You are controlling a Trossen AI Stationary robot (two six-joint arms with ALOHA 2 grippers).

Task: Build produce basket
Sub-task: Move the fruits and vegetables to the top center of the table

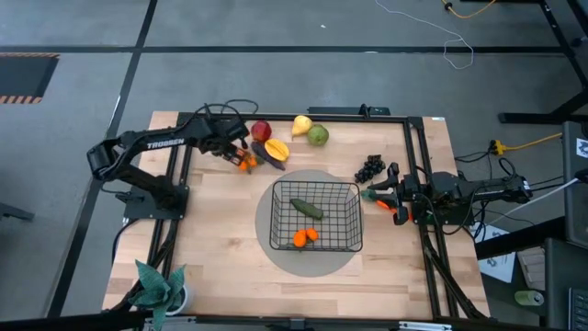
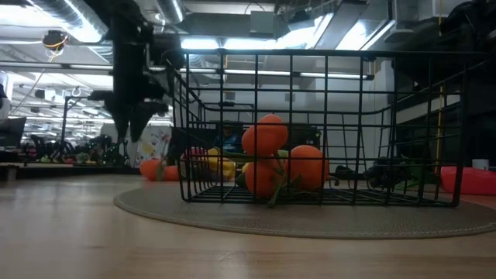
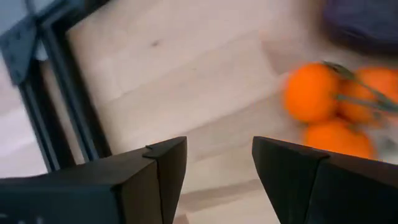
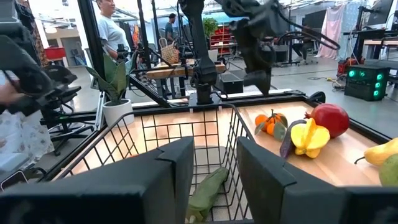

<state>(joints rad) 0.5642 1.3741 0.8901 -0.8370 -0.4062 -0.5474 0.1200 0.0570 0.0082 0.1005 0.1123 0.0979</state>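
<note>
Two items of produce already lay in the basket (image 1: 315, 217): a cucumber (image 1: 307, 209) and a cluster of oranges (image 1: 304, 237). Outside it, a second orange cluster (image 1: 246, 163) lay on the bench (image 1: 220, 230) beside the eggplant (image 1: 267, 157) and a yellow ridged fruit (image 1: 277, 148), with the red apple (image 1: 261, 131), pear (image 1: 301, 124) and green apple (image 1: 318, 136) further back and the grapes (image 1: 369, 167) off to the basket's right. The left gripper (image 3: 219, 163) hovered above the outer orange cluster with its jaws parted and nothing between them; in its wrist view the oranges (image 3: 333, 112) sat ahead and off to one side of the gap, not centred. The step in hand was judged to be collection of that cluster. To do it well, the gripper should shift until the oranges sit squarely between the fingers, descend without nudging the adjacent eggplant, and close on the body of the fruit rather than the thin stems. The right gripper (image 4: 214, 171) waited at the basket's right side, jaws partly open and empty, a carrot (image 1: 382, 199) lying close by it.
</note>
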